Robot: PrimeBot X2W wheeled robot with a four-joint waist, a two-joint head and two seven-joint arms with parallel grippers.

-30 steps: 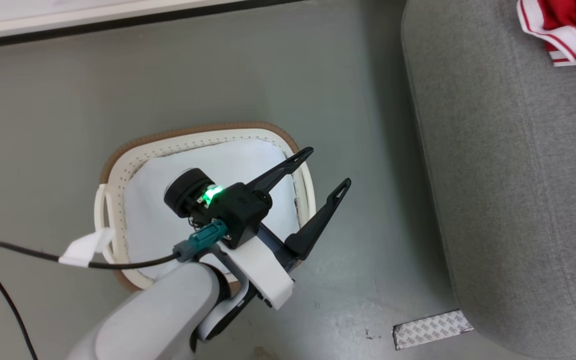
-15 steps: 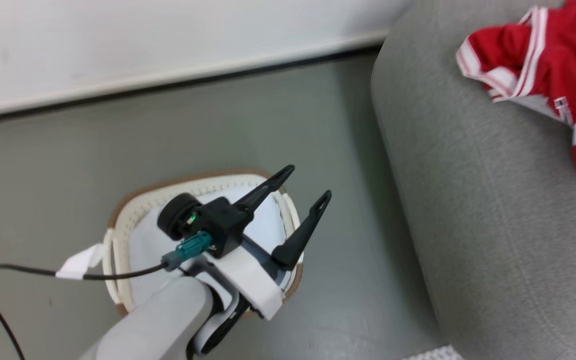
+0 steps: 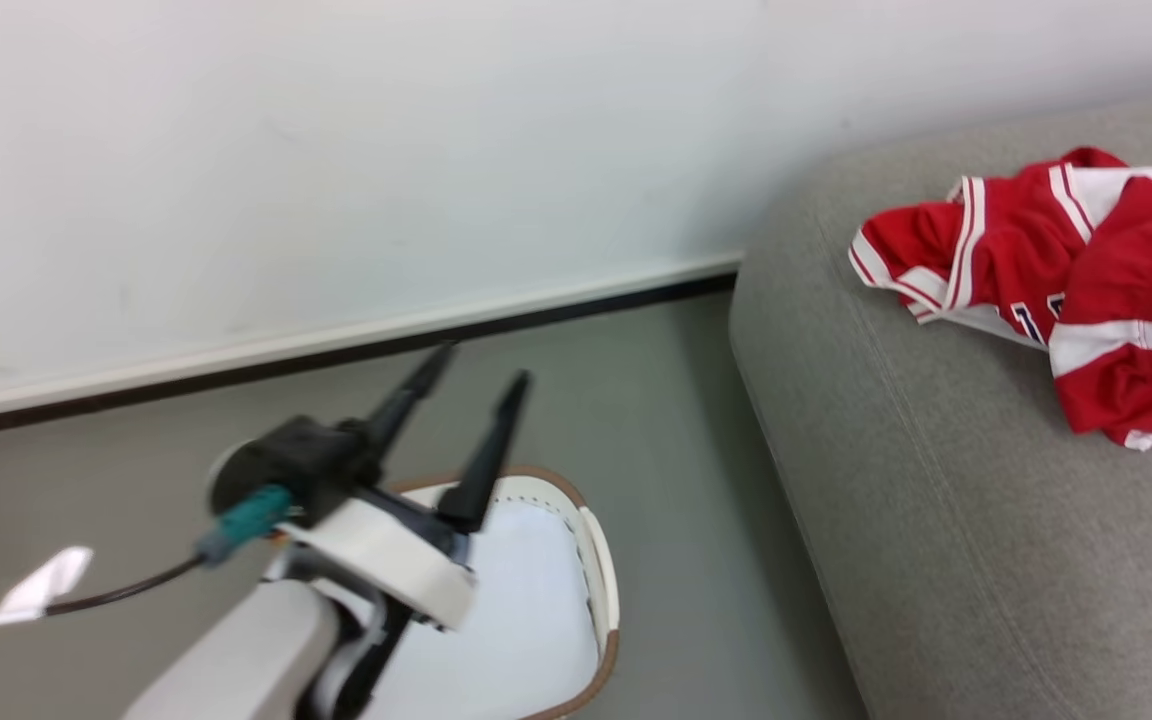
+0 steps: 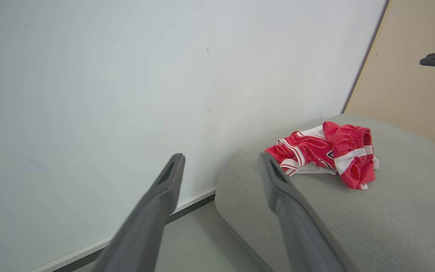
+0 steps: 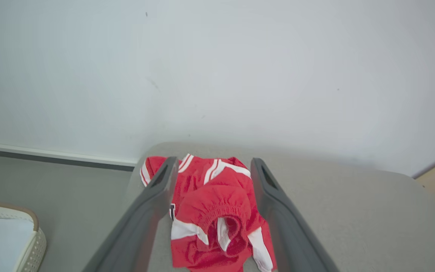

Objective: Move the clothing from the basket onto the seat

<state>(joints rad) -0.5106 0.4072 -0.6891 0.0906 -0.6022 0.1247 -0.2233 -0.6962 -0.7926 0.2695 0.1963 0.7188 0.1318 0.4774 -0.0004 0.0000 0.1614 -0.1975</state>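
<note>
- Main worry: right claw [image 5: 213, 162] snagging the clothing [image 5: 212, 211] on the way back. Loose folds sit right between the fingers [image 5: 153, 204] in the wrist view, so a catch on that elastic hem could drag the bundle off the seat [image 5: 353, 211] and onto the floor [image 3: 676, 420].
- Right claw itself: spread wide, nothing pinched. Can't tell whether it brushes the fabric or hangs just clear of it.
- Left claw [image 3: 484, 365]: also spread wide and empty, up over the basket [image 3: 604, 570], tips aimed at the wall [image 3: 336, 150].
- Second worry: a low sweep of the left arm [image 3: 236, 650] clipping the basket rim and shoving or tipping it.
- Clothing: red bundle with white trim, bunched on top of the seat near its rounded end, well apart from the basket.
- Basket: down on the floor beside the seat, just white liner [image 3: 526, 610] in the part not hidden by the arm. Probably about done, but could be something tucked in the hidden bit.
</note>
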